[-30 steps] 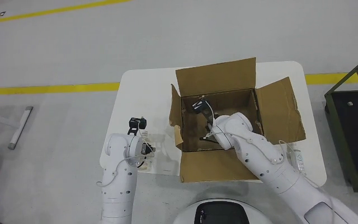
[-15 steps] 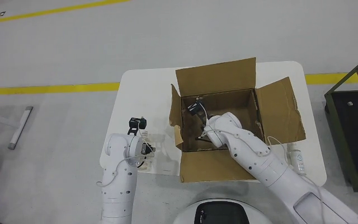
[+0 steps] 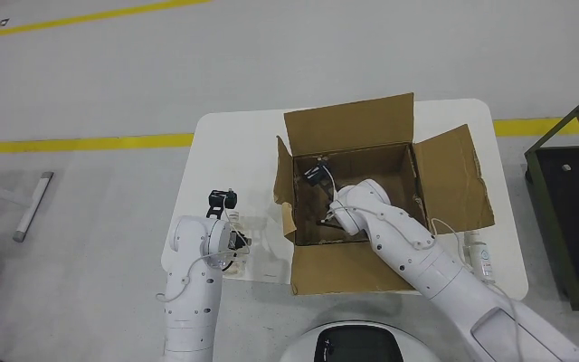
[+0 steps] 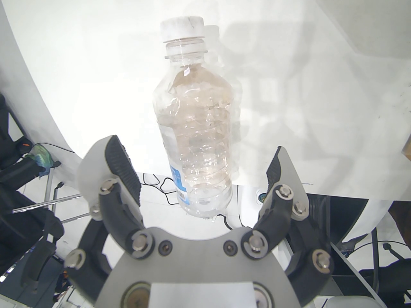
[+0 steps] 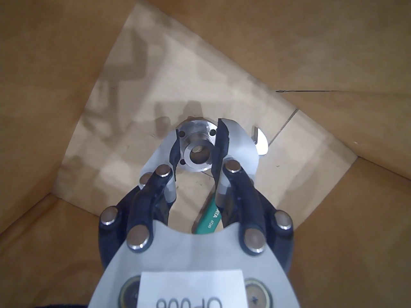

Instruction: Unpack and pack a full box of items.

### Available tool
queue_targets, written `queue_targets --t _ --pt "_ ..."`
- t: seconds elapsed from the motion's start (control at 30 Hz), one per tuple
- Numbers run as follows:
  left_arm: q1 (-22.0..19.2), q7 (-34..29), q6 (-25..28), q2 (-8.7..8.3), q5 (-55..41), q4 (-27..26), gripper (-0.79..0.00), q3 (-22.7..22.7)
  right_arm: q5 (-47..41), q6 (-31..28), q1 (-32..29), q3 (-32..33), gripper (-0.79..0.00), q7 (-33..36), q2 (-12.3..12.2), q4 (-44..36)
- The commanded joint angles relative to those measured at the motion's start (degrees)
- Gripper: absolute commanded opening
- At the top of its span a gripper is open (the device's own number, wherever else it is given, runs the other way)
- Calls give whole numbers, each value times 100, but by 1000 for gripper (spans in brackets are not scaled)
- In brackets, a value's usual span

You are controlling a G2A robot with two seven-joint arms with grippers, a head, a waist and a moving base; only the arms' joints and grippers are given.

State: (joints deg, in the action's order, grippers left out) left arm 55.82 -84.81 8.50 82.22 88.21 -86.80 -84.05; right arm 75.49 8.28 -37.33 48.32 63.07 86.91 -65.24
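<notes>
- Tabletop first: you have one white table (image 3: 237,136) with rounded corners, and everything stands or lies on it.
- At its left end, your left gripper (image 4: 196,149) hangs over one clear plastic bottle with a white screw cap (image 4: 196,129). The bottle lies on its side on the table, with its base towards the gripper and its cap pointing away. The two black-padded fingers (image 4: 120,158) are spread wide. Seen from the wrist, they sit either side of the bottle's base end and grip nothing.
- Further right stands one brown cardboard box (image 3: 351,122), with all four flaps folded outwards.
- Your right arm goes down into the box, towards its left side. There your right gripper (image 5: 199,132) is part open. Its two fingers stand either side of, but do not grip, one silver round metal flange with a raised hub and small bolt holes (image 5: 188,149). The flange rests on the box floor.
- Under that gripper lies one green tool handle (image 5: 210,218). One bit of silver metal (image 5: 260,142) shows just beside the flange, and you cannot tell whether it belongs to the handle.
- Right of the box, near its right flap, one small pale item (image 3: 483,261) lies on the table. It is too small to name.
</notes>
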Motion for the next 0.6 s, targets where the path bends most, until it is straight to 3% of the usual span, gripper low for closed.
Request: queue_targets --t 0.0,0.57 --pt "0 0 0 0 0 0 0 0 13 -8 -4 34 -462 13 4 -20" --pt "0 0 0 0 0 0 0 0 196 -114 -154 160 -453 62 50 -65"
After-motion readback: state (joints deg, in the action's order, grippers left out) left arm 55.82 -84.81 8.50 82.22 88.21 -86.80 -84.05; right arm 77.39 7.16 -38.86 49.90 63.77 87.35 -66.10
